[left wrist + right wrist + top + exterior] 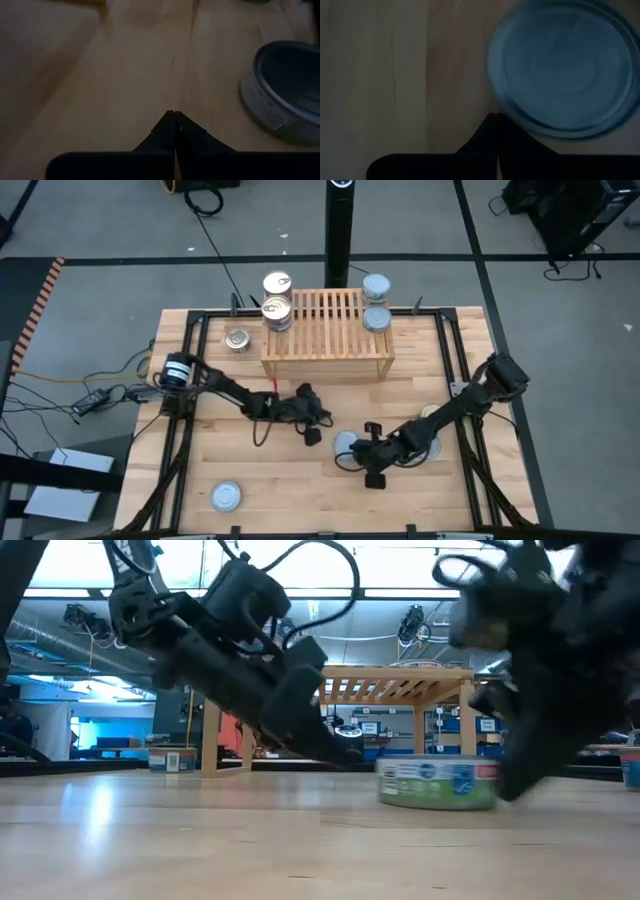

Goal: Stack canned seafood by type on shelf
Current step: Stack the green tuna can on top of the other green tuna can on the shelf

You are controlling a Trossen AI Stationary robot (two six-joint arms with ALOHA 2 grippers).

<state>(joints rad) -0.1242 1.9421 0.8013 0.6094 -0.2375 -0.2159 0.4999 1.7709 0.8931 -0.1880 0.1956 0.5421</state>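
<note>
Right arm (560, 650) smeared by blur in low view. Blue-lidded tin (565, 70) was blurred and cut by the frame edge in right wrist view. Tin label (437, 783) print was unreadable.

Both arms are dark, slim and jointed. The left arm (225, 388) has a round black-and-silver base housing and a thin black cable looping beside its hand (312, 426). The right arm (455, 408) ends in a matching black hand (374, 453) with pointed fingertips.
</note>
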